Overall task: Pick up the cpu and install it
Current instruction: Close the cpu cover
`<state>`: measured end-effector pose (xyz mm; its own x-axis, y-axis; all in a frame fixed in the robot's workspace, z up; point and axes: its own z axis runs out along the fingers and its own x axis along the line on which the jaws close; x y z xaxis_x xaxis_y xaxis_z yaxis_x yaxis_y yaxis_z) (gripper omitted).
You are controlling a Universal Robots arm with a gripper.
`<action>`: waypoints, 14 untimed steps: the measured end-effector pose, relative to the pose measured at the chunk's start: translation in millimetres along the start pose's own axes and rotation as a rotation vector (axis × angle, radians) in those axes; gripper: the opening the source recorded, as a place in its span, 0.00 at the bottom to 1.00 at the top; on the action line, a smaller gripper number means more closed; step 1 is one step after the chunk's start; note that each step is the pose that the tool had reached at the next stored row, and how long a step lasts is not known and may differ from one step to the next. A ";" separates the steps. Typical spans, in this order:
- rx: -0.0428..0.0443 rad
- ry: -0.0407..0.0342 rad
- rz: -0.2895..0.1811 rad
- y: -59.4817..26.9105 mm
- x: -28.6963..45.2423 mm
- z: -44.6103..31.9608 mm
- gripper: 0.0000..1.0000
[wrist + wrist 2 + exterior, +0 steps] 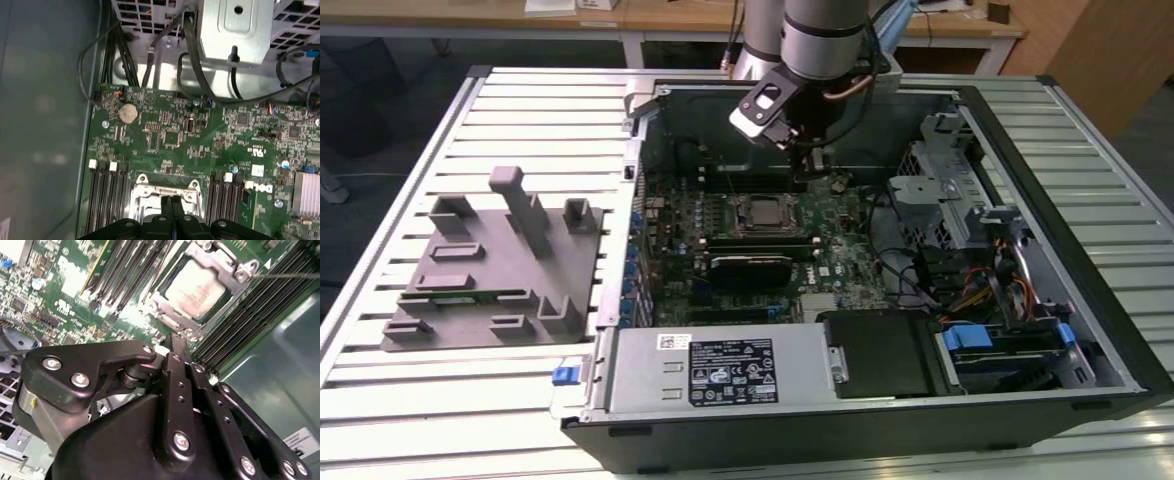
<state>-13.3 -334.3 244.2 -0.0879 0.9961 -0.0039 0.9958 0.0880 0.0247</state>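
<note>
Pale slatted metal table [400, 400] carries an open black tower computer case [854, 445]. Wooden desks [654, 15] and dark floor lie behind. Grey plastic holder with upright posts [494, 270] lies on the table at the exterior view's left, just beside the case. Silver box [720, 370] at the case's near edge bears a black label with white print, too small to read. Green motherboard [200, 135] has white printed marks. Grey robot arm [821, 40] reaches down into the case from the far side.

Black gripper [171, 202]: fingers pressed together with nothing between them, hovering just above the socket. The cpu [195, 287], a small flat square chip with a silvery top, sits in the metal socket frame [235, 270] on the motherboard, between black memory slots [250, 315], apart from the gripper.

The second wrist view gives the cpu top plainly, with faint print. In the first wrist view the fingertips cover part of the socket. That view adds a round silver coin battery [128, 113] and black cables [125, 55] by a metal cage [235, 30].
</note>
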 end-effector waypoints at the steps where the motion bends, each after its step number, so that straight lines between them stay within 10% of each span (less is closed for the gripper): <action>1: 0.0000 0.0000 0.000 -2.8 0.3 0.3 0.11; 14: 0.0000 -0.0002 0.000 -28.0 2.5 3.3 0.11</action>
<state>-41.3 -334.2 240.2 -0.0880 0.9961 -0.0041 0.9958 0.0881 0.0247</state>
